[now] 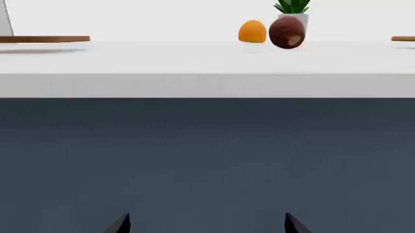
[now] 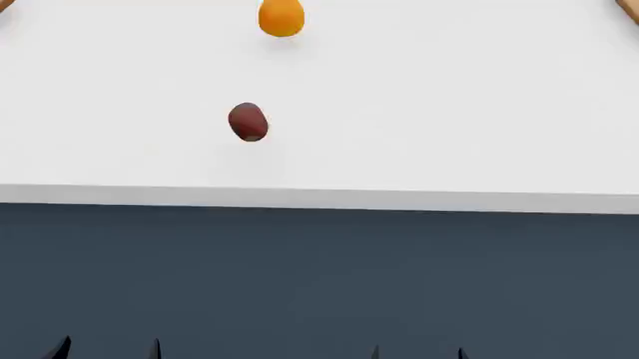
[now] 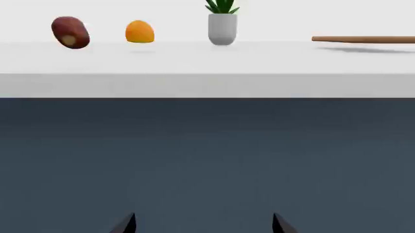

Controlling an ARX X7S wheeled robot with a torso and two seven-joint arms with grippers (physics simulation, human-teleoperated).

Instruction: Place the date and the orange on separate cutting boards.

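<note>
The dark reddish-brown date (image 2: 248, 122) lies on the white table, a little in from its front edge. Farther back sits the orange (image 2: 280, 18). From the left wrist view the date (image 1: 286, 32) and the orange (image 1: 252, 32) stand side by side; from the right wrist view the date (image 3: 70, 32) and the orange (image 3: 139, 32) are apart. Cutting boards show only as thin tan edges: one far left (image 1: 45, 39), one far right (image 3: 363, 39). My left gripper (image 2: 108, 350) and right gripper (image 2: 417, 353) hang open below the table's front, well short of the fruits, holding nothing.
A small potted plant in a white pot (image 3: 222, 26) stands behind the fruits. The white table's front edge (image 2: 319, 198) runs across the view, with a dark blue-grey floor below it. Tan board corners peek in at the head view's top corners (image 2: 629, 7).
</note>
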